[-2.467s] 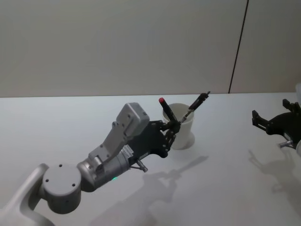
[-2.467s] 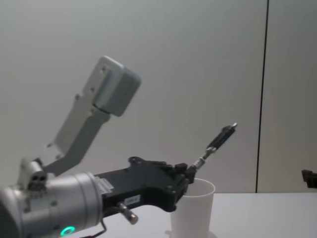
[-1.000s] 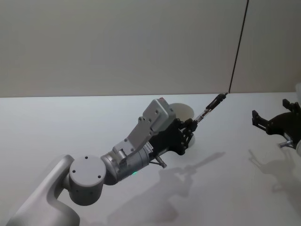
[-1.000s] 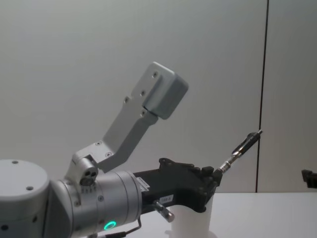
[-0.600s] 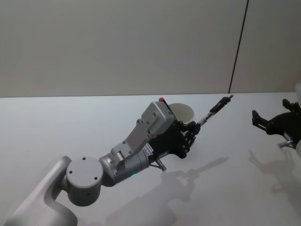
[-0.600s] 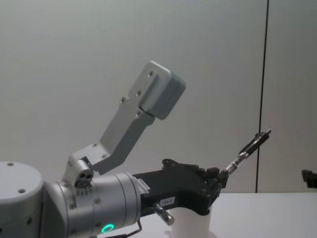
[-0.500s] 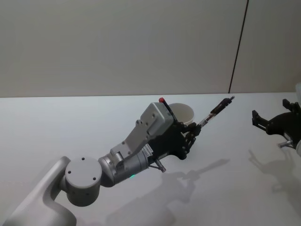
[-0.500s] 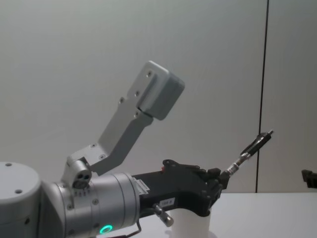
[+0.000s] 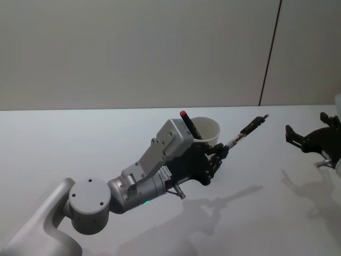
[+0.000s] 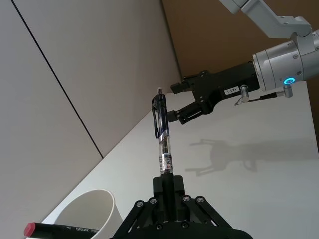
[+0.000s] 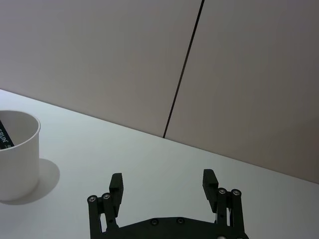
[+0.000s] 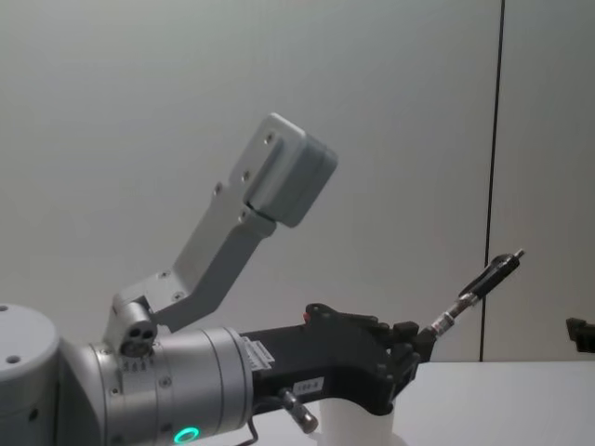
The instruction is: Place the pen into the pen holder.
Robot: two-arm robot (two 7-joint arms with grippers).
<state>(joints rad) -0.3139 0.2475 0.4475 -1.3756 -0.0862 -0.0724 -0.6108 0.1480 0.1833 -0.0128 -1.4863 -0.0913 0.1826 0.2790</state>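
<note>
**Holding the pen beside the cup, not yet over it**

The left gripper is pinched shut on the pen's writing end, so nearly the whole barrel stands free beyond the fingers. The pen is in the air, tilted, with its clip and clicker end pointing up and away toward the robot's right. Its low end sits near the cup's rim on the right side, outside the mouth. That grip looks chosen to keep the fingers clear of the barrel, though it also means the low end must first be brought over the opening before any release. A red-capped marker already leans inside the cup against its left wall (so the free room is on the right half of the mouth).

The cup stands upright on the table, partly hidden behind the left gripper in the head view. In the chest view, a strip of its white wall shows under the black gripper body.

The left arm reaches in from the lower left, its forearm rising on a diagonal toward the cup with the grey wrist housing uppermost. The wrist is turned so the fingers point forward and to the right, low beside the cup rather than above it. To my eye the pen needs lifting, shifting left, and tipping more upright.

The right gripper is parked well apart at the table's right edge, its jaws spread wide and holding nothing.
</note>
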